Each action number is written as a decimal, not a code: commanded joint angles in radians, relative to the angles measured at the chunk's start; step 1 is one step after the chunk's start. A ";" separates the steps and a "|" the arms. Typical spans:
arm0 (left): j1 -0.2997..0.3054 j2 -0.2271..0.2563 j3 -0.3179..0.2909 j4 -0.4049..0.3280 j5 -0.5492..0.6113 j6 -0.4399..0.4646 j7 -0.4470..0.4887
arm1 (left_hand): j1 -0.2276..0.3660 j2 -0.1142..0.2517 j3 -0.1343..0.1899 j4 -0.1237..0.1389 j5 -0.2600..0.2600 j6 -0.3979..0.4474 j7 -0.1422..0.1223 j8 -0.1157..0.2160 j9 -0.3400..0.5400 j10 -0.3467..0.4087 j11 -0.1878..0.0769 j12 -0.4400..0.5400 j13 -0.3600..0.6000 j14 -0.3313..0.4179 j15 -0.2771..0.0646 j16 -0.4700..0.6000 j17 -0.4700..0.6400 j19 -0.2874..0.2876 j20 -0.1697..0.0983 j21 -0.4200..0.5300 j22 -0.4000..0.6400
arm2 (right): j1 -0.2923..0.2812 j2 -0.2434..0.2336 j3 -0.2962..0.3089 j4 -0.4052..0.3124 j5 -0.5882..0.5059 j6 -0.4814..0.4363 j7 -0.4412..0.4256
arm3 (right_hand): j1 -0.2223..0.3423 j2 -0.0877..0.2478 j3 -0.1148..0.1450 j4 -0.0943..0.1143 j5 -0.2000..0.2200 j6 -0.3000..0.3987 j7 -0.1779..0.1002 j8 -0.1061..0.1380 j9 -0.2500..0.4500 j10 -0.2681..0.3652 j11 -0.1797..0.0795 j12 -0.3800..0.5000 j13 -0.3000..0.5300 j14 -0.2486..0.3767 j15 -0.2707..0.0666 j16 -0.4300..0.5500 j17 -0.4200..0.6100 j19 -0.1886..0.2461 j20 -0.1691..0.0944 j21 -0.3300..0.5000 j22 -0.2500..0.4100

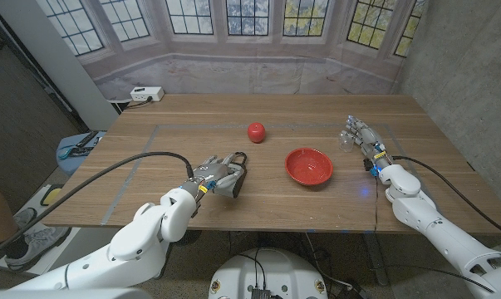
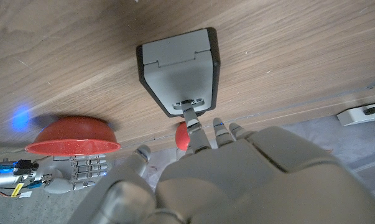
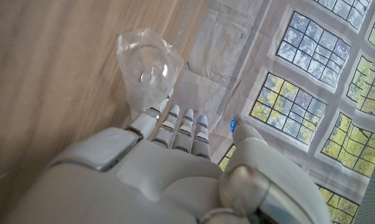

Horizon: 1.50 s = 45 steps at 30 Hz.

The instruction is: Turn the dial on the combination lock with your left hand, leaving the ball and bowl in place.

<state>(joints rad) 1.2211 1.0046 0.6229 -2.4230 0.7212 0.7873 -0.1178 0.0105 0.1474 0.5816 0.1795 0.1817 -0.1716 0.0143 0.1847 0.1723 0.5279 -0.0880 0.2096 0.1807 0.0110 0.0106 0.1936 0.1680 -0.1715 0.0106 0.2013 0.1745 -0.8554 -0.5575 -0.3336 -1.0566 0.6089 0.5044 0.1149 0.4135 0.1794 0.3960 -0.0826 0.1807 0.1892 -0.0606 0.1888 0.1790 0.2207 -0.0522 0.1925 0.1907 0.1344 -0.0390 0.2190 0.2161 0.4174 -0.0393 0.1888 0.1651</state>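
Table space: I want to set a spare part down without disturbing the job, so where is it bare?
The far left stretch of the table, behind the left hand and left of the red ball, is bare. So is the near strip in front of the red bowl. The middle is crowded, with the lock under that hand.

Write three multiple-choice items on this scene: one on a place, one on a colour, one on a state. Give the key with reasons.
1. Where is the ball?
A. in the bowl
B. on the table beyond the bowl
C. in the right hand

2. What colour is the bowl?
A. red
B. blue
C. white

3. What is the left hand doing?
A. waiting far from the lock
B. lifting the bowl
C. touching the combination lock

Key: B, the ball sits alone on wood; A, the rim is red; C, its fingers reach the lock's dial end.
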 commanded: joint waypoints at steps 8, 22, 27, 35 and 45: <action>0.004 0.024 0.013 -0.044 0.000 0.052 0.007 | -0.003 0.008 -0.002 -0.001 0.010 -0.001 0.000 0.005 0.003 0.019 0.002 0.003 0.002 0.008 0.001 0.004 0.002 -0.078 -0.001 0.008 0.002 | 0.014 0.007 -0.001 0.020 0.005 0.009 0.020 | 0.009 -0.001 0.004 0.000 -0.002 -0.005 -0.001 0.001 0.004 0.002 0.001 0.003 0.003 0.000 -0.058 0.008 0.003 0.004 -0.054 0.005 0.005; 0.002 0.028 0.020 -0.051 -0.003 0.064 0.013 | -0.002 0.008 -0.002 -0.001 0.010 0.004 0.000 0.005 0.003 0.022 0.005 0.000 0.002 0.012 0.000 0.003 0.002 -0.074 -0.001 0.007 0.002 | 0.020 0.010 -0.002 0.029 0.006 0.010 0.024 | 0.010 -0.001 0.004 0.000 -0.002 -0.006 0.001 0.000 0.004 0.000 0.000 0.003 0.003 -0.001 -0.058 0.008 0.003 0.005 -0.054 0.004 0.005; 0.000 0.029 0.022 -0.051 -0.006 0.064 0.016 | -0.002 0.008 -0.002 -0.001 0.010 0.005 -0.001 0.005 0.003 0.024 0.003 -0.001 0.002 0.013 0.000 0.002 0.002 -0.073 -0.002 0.007 0.002 | 0.019 0.010 -0.002 0.031 0.007 0.010 0.024 | 0.010 -0.001 0.004 0.000 -0.002 -0.006 0.001 0.000 0.004 0.001 0.001 0.003 0.003 0.000 -0.058 0.009 0.003 0.005 -0.054 0.004 0.005; -0.005 0.031 0.028 -0.053 -0.006 0.073 0.013 | -0.002 0.008 -0.003 -0.002 0.010 0.006 -0.001 0.004 0.003 0.028 0.005 -0.002 0.002 0.015 -0.002 0.001 0.002 -0.071 -0.001 0.006 0.002 | 0.020 0.011 -0.002 0.034 0.008 0.012 0.025 | 0.010 -0.001 0.004 0.000 -0.002 -0.007 0.000 0.000 0.004 0.001 0.001 0.003 0.003 -0.001 -0.059 0.009 0.003 0.004 -0.055 0.004 0.005; 0.006 0.037 0.022 -0.067 -0.022 0.089 0.020 | -0.001 0.009 -0.003 -0.002 0.010 0.012 -0.007 0.005 0.003 0.032 0.003 -0.004 0.003 0.019 -0.002 0.000 0.001 -0.063 -0.001 0.007 0.002 | 0.015 0.007 0.001 0.028 0.009 0.013 0.022 | 0.010 -0.001 0.004 0.000 -0.002 -0.007 0.001 0.000 0.004 0.000 0.000 0.003 0.003 -0.001 -0.058 0.009 0.003 0.004 -0.055 0.004 0.005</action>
<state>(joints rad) 1.2190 1.0354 0.6479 -2.4781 0.7137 0.8605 -0.1044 0.0105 0.1475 0.5818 0.1795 0.1817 -0.1641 0.0068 0.1847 0.1724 0.5485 -0.0876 0.2079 0.1807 0.0218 0.0107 0.1936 0.1680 -0.1715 0.0106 0.2013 0.1745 -0.8371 -0.5477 -0.3355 -1.0252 0.6162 0.5153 0.1386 0.4135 0.1794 0.3960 -0.0826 0.1807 0.1853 -0.0645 0.1888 0.1790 0.2207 -0.0522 0.1925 0.1907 0.1344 -0.0390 0.2190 0.2160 0.4174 -0.0393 0.1887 0.1650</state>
